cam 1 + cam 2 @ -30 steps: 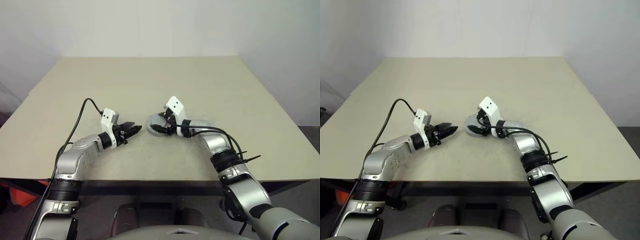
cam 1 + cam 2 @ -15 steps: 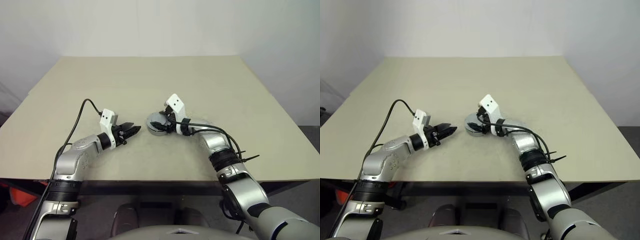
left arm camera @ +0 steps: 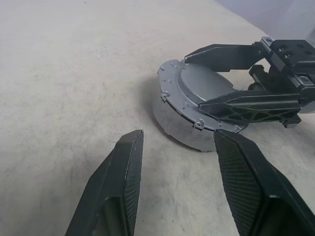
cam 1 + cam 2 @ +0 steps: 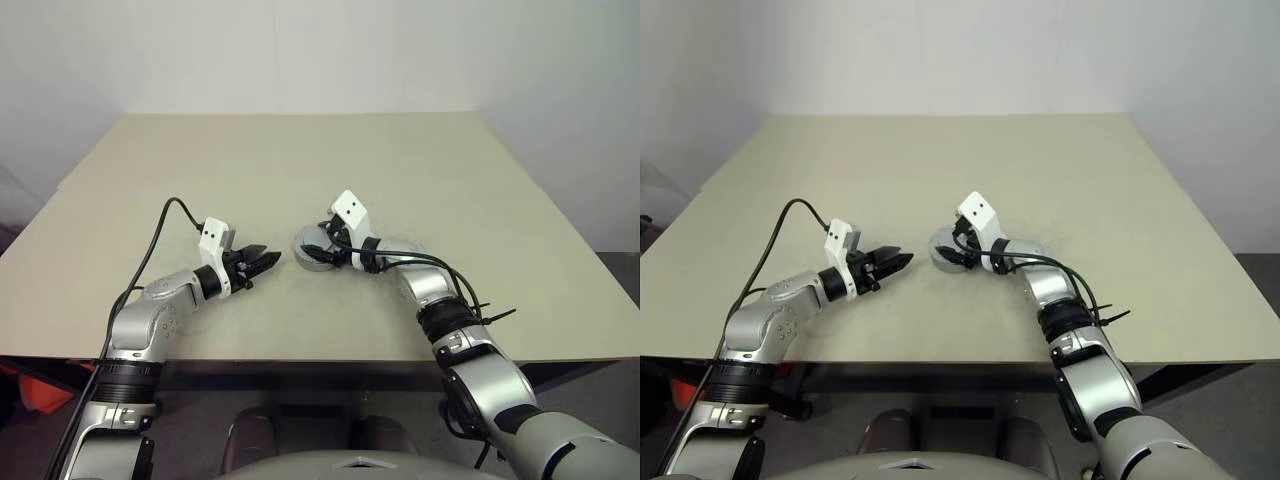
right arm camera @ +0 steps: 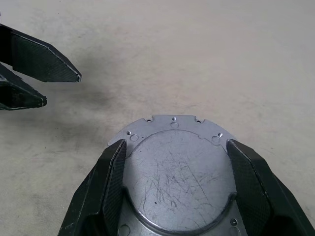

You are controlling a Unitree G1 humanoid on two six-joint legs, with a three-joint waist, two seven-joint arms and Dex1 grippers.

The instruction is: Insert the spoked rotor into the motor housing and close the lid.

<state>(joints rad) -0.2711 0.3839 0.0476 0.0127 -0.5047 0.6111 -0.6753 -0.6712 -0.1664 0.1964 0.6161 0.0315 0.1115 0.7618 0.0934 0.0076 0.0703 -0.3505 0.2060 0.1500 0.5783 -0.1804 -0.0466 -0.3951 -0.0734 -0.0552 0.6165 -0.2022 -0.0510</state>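
The lid (image 5: 177, 172), a light-grey round cap with small holes along its flanged rim, sits near the middle of the beige tabletop (image 4: 300, 160), slightly toward the front edge. Whether it rests on another part cannot be told. The right gripper (image 5: 174, 167) straddles the lid, its jaws spread wide with one black finger against each side of the cap. The left gripper (image 3: 174, 162) is positioned just beside the lid on the robot's left, apart from it, pointing toward it. Its jaws are spread and hold nothing.
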